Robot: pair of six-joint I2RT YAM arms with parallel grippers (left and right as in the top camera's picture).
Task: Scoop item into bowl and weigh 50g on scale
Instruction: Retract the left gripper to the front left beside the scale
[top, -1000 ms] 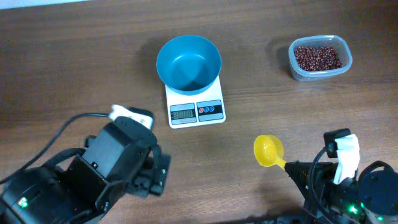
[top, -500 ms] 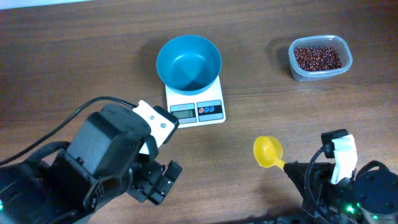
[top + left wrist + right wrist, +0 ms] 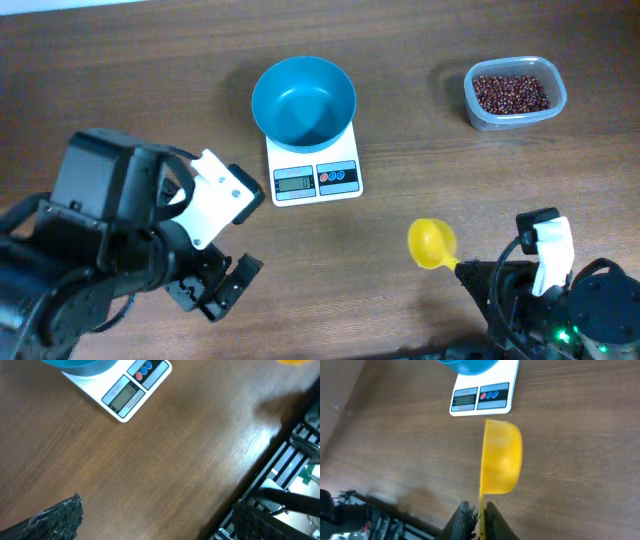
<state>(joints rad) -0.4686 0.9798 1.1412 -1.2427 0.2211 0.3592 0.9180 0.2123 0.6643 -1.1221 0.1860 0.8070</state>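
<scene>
overhead, your bowl (image 3: 303, 100) sits on the scale (image 3: 315, 181); your left fingers (image 3: 59, 516) hang spread above the desk (image 3: 175, 460), right fingers (image 3: 464, 521) pinch the yellow scoop (image 3: 502, 457) handle.

Robot lab test bench, by the look of it. Brown wood-grain tabletop (image 3: 100, 80). Black metal frame rails (image 3: 274, 466), lower right of left wrist view.

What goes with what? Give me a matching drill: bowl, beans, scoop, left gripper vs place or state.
1. bowl
2. beans
3. scoop
4. left gripper

A. in the clear tub
B. open, holding nothing
C. on the scale
D. held in the right gripper

Pairs: 1-C, 2-A, 3-D, 4-B
</scene>
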